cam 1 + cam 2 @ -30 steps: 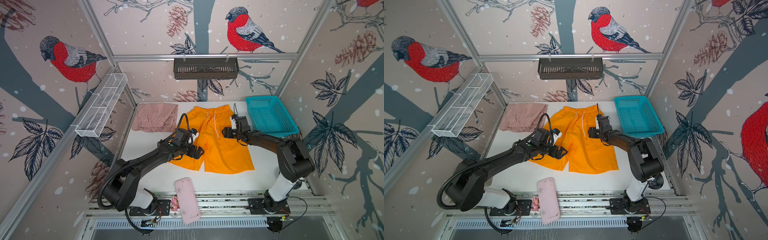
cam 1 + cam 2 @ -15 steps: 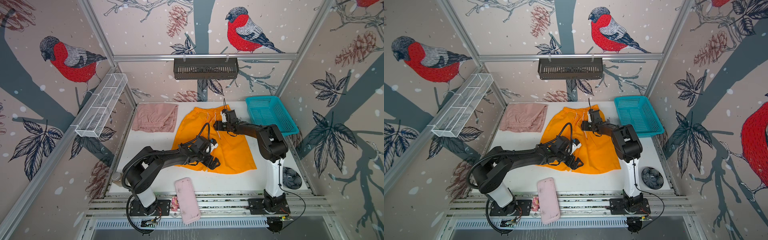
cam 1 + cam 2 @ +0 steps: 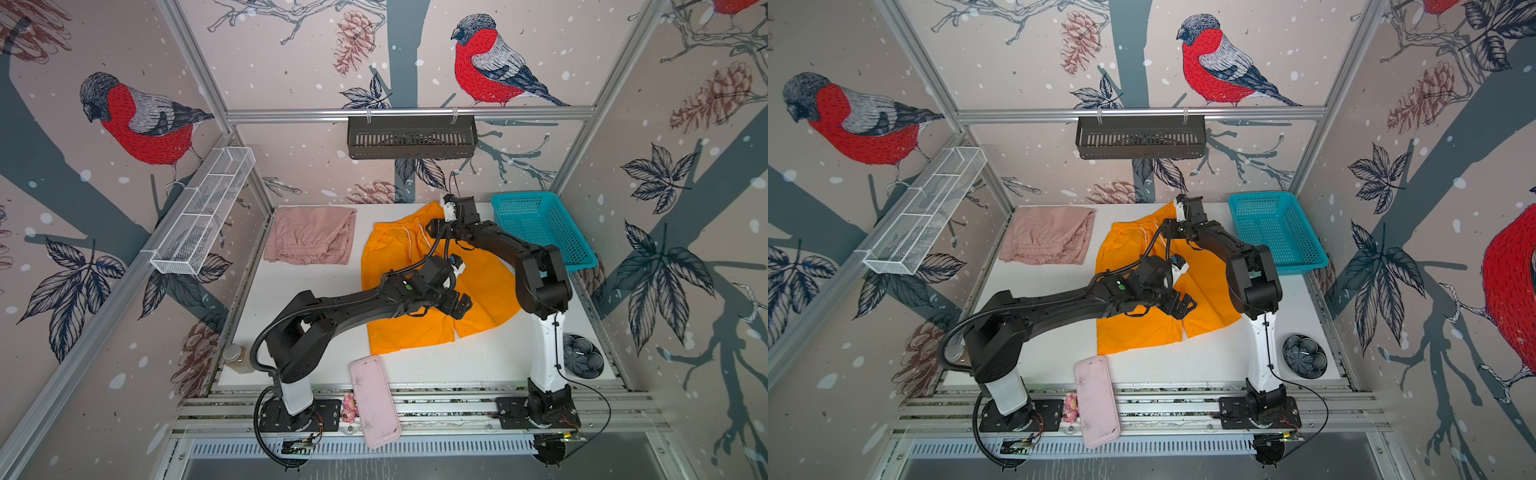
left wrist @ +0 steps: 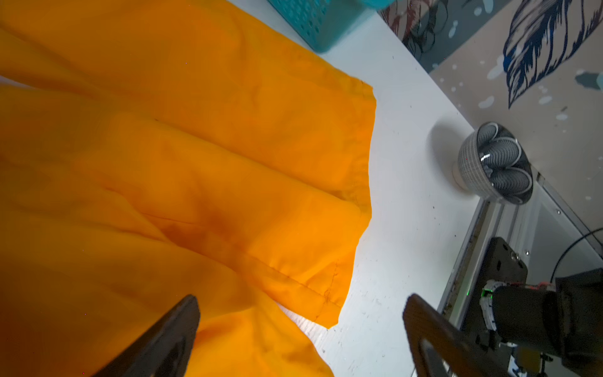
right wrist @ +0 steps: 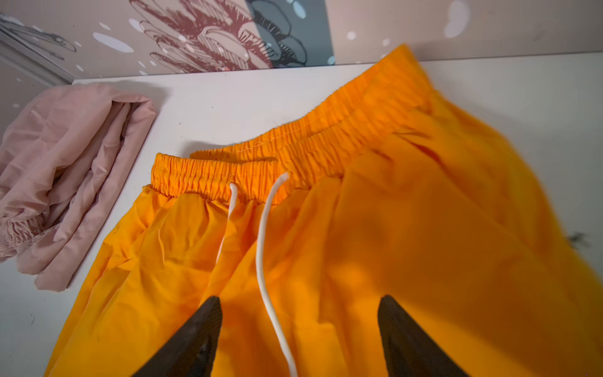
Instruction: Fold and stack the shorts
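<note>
Orange shorts [image 3: 405, 332] lie under left tool [image 4: 301, 297] and right tool [image 5: 300, 297], both spread wide, empty.

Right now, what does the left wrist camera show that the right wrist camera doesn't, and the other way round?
Left wrist only: the leg hems of the orange shorts, a corner of the teal basket, the patterned bowl.
Right wrist only: the elastic waistband, the white drawstring, the pink shorts.
Both: orange shorts on the white table, with that arm's open gripper over them, left gripper and right gripper.

Left hand [image 4: 300, 305] spread wide, empty; right hand [image 5: 300, 302] parted, empty; 2 arms extended inward.
</note>
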Tool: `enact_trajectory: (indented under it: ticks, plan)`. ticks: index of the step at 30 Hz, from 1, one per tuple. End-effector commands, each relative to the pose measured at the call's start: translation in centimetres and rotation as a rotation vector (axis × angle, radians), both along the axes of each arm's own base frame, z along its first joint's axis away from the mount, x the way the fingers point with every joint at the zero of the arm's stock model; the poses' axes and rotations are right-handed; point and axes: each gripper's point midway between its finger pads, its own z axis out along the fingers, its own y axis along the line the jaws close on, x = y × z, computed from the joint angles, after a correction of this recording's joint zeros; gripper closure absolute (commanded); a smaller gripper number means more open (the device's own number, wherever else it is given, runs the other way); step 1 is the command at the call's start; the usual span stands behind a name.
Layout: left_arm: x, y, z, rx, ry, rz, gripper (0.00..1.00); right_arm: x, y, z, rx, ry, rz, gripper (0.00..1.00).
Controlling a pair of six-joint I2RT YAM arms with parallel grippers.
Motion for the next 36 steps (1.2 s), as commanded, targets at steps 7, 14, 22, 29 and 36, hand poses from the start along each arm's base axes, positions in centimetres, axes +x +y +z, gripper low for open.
enact_trajectory:
  ticks: [7,14,22,29,36]
  plan:
    - [11.5,17.0,3.0,0.314,-0.203,0.467,0.02,-11.4,-1.4,3.0,-0.017,-0.008,0.07,0.22]
    - [23.2,24.7,3.4,0.215,-0.309,0.555,0.02,-22.2,-0.1,3.1,-0.031,-0.052,0.15,0.23]
    - [31.4,25.4,-2.3,0.207,-0.284,0.463,0.02,-31.0,1.0,0.6,0.009,-0.019,0.211,0.23]
    - [34.8,24.0,-5.7,0.174,-0.266,0.395,0.03,-33.1,-0.9,-3.4,-0.041,0.086,0.124,0.24]
    - [36.3,22.7,-8.6,0.197,-0.174,0.314,0.06,-33.6,-1.8,-4.6,-0.03,0.111,0.069,0.26]
